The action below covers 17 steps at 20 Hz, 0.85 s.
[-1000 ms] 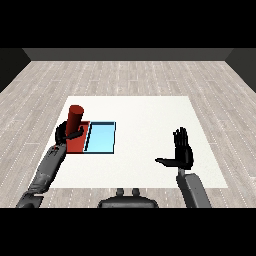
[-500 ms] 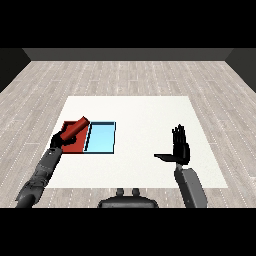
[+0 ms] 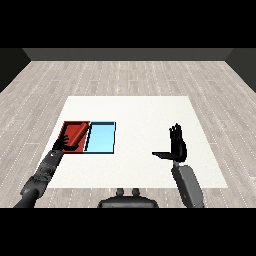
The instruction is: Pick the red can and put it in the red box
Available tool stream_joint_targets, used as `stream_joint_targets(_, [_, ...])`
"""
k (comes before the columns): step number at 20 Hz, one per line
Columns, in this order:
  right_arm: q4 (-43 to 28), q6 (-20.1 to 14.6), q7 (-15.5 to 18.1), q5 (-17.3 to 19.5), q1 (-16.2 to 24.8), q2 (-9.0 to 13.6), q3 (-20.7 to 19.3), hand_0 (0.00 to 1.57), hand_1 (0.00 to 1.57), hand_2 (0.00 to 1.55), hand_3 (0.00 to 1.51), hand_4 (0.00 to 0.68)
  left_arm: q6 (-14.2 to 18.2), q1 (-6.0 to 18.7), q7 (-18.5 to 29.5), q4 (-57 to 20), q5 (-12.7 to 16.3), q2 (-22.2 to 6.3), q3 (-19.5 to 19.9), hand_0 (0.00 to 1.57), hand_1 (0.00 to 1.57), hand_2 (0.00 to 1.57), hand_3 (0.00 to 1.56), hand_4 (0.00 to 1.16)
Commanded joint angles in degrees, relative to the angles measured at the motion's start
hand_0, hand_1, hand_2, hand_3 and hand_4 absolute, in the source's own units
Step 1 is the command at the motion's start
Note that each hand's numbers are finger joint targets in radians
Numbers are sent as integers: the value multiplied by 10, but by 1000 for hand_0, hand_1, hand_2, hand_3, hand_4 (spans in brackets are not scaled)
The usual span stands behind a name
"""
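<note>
- The white table (image 3: 140, 107) carries a red tray (image 3: 76, 131) and a light blue tray (image 3: 101, 137), lying side by side and touching along their long edges, the red one on the left
- The left hand (image 3: 62, 144) sits at the near left corner of the red tray, low over its rim, with dark fingers reaching onto the red surface
- Whether those fingers are curled or straight I cannot tell (the hand is small and dark against the tray), and nothing can be made out in its hold
- The red can can be picked out in the head view, lying on its side inside the red tray
- The right hand (image 3: 176, 148) is held up well to the right of the trays, above bare table, fingers straight and pointing upward, thumb stretched out to the left, holding nothing
- The light blue tray has nothing lying in it
</note>
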<state>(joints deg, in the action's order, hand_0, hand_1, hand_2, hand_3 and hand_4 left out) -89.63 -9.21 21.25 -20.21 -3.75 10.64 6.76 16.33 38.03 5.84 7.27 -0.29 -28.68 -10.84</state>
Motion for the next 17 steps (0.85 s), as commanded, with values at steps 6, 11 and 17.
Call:
stream_joint_targets(6, [8,26,10,-23,-5,-1,-15,0,0,0,0,0,-46,27,174,89,159,-9,166,0,0,0,0,0])
stream_joint_targets(11, [11,42,18,-16,-2,6,-6,0,0,0,0,0,-188,19,315,193,243,67,223,0,0,0,0,0])
stream_joint_targets(17, [29,50,55,17,13,5,11,0,0,0,0,0,-249,-89,387,334,259,157,188,0,0,0,0,0])
